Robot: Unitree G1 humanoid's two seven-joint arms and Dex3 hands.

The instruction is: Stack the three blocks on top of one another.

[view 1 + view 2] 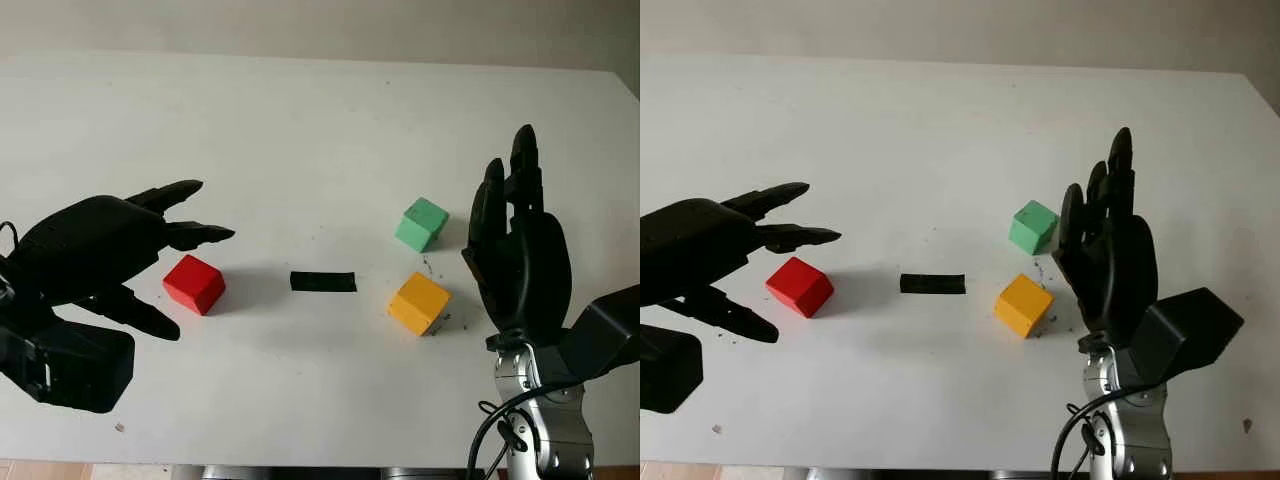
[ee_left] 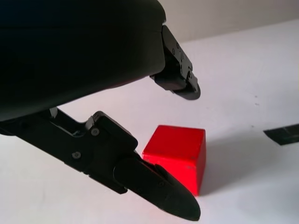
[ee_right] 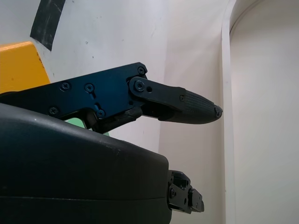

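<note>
Fingers (image 1: 200,235) of the open left hand (image 1: 95,250) flank the red block (image 1: 194,284), ready to close; right hand (image 1: 520,250) open beside the orange block (image 1: 419,303).

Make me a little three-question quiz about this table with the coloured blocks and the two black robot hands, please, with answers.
1. True or false: the red block already sits on top of the orange block.
2. Which block lies farthest from the robot: A red, B orange, C green?
3. Fill in: the black strip lies between the red block and the ____ block.

Key
1. False: all three blocks stand apart on the white table.
2. C, the green block.
3. Orange.

The left hand is open around the red block; the right hand is open beside the orange and green blocks.
</note>
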